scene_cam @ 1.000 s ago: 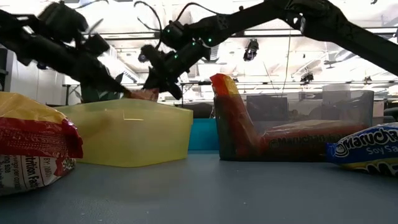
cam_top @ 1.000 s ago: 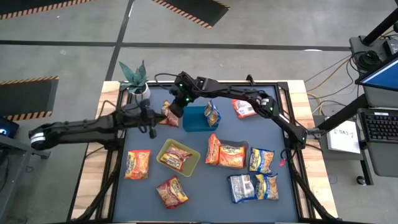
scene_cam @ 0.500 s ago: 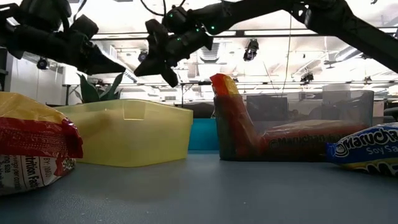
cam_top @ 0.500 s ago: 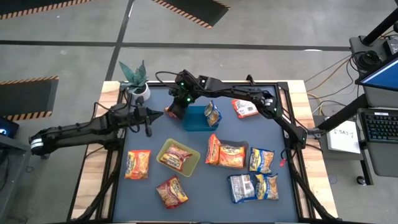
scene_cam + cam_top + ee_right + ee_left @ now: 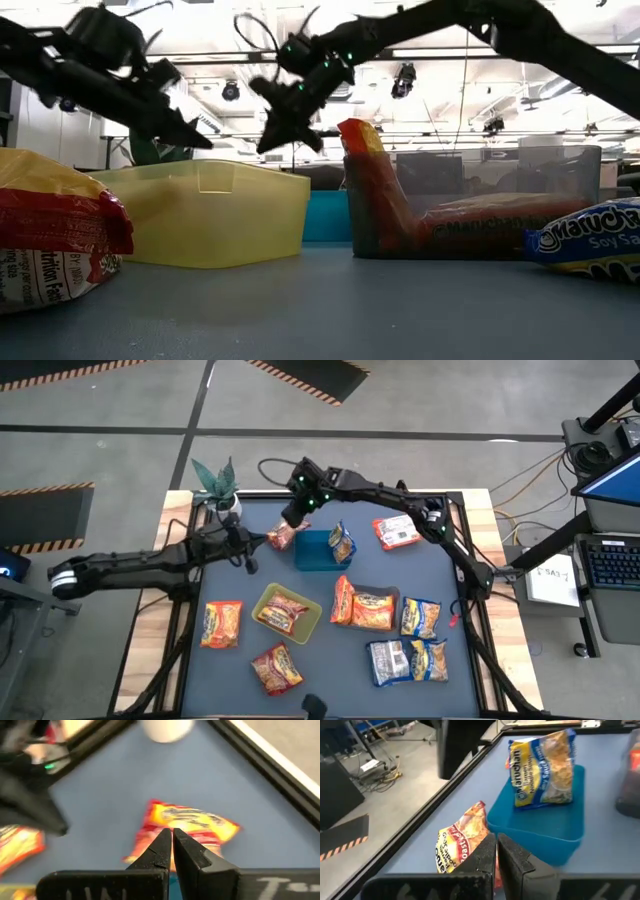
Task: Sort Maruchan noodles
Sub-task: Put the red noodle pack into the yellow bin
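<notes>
High view: near the front of the dark blue table [image 5: 230,665] lie crinkly orange noodle packets [image 5: 277,668] and blue-and-yellow ones. Farther back, one orange packet [image 5: 284,537] lies flat just beside the blue square tray [image 5: 312,557]. A blue-and-yellow packet [image 5: 342,543] leans in that tray. Both the left pincer [image 5: 252,563] and the right pincer [image 5: 290,530] are closed tight and empty, close above the orange packet.

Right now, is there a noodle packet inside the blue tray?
Yes, a blue-and-yellow packet stands in the blue tray, leaning on its right wall.
</notes>
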`<control>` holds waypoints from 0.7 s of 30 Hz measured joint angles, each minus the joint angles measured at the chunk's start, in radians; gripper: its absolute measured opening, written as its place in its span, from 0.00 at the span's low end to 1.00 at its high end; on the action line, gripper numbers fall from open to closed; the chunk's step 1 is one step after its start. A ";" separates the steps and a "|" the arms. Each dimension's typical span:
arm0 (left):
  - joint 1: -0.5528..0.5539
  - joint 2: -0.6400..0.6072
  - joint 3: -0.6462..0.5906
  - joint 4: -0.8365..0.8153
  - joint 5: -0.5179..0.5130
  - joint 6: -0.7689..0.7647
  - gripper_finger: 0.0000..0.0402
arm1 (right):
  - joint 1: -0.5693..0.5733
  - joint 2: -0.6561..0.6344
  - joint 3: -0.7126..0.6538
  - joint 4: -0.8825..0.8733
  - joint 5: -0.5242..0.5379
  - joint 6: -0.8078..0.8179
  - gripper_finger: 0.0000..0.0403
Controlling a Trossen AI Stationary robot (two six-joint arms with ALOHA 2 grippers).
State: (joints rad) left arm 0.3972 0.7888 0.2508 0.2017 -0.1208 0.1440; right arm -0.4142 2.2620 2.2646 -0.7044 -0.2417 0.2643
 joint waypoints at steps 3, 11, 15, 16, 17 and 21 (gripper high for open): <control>0.044 0.105 0.004 0.060 0.035 0.000 0.00 | -0.033 0.032 0.000 -0.002 0.002 0.009 0.02; 0.115 0.377 0.018 0.164 0.063 0.030 0.00 | -0.074 0.084 0.000 0.002 0.003 0.023 0.03; 0.116 0.490 0.027 0.279 0.074 0.032 0.00 | -0.078 0.084 0.005 0.005 -0.001 0.013 0.10; 0.116 0.513 0.033 0.291 0.084 0.035 0.00 | -0.080 0.084 0.006 0.005 -0.001 0.013 0.12; 0.116 0.534 0.039 0.294 0.086 0.040 0.00 | -0.081 0.084 0.006 -0.001 -0.001 0.013 0.14; 0.125 0.604 0.042 0.287 0.087 0.057 0.00 | -0.083 0.089 0.006 -0.036 -0.001 0.014 0.25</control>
State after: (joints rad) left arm 0.5223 1.3930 0.2932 0.4886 -0.0343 0.2008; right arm -0.4976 2.3514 2.2704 -0.7400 -0.2427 0.2779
